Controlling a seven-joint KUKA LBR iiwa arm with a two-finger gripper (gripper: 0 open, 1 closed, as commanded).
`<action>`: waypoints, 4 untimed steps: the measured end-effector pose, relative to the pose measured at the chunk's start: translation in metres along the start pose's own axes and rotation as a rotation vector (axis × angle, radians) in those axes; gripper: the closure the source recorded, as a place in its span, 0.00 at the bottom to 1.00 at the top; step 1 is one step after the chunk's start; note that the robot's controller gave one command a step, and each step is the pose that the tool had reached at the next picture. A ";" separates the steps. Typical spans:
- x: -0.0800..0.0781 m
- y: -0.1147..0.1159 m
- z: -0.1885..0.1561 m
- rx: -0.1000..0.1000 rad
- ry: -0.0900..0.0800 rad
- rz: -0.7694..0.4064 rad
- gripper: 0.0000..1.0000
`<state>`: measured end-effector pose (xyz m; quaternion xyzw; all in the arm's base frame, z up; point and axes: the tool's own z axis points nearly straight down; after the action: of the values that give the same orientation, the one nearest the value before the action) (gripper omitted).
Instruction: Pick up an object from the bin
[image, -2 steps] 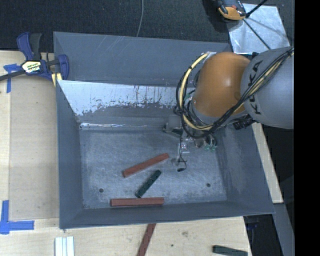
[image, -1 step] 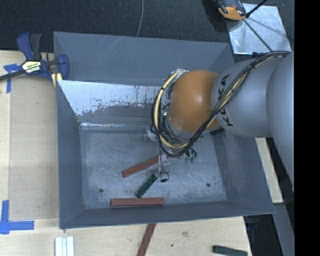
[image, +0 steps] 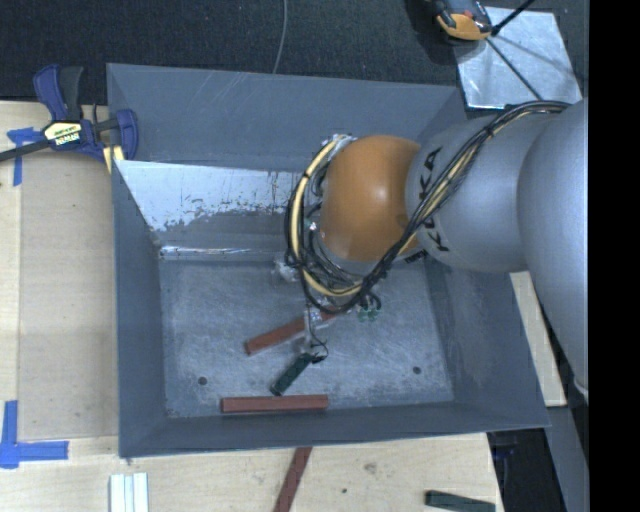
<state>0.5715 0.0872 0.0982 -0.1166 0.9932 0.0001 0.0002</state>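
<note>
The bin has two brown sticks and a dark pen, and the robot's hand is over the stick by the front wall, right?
Not quite. In the camera view the gripper hangs mid-bin, by the tilted brown stick and dark pen-shaped thing; the front-wall stick lies apart.

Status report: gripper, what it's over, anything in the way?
Gripper low, middle of bin, over end of short brown stick; dark green pen right beside. Long brown stick along lower wall, clear of gripper.
</note>
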 end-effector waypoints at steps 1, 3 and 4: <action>0.005 0.003 -0.014 0.000 -0.002 -0.005 0.00; -0.002 0.008 0.025 -0.001 -0.009 -0.068 1.00; -0.002 0.008 0.026 -0.001 -0.009 -0.068 1.00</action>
<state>0.5714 0.0950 0.0727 -0.1500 0.9887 0.0010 0.0049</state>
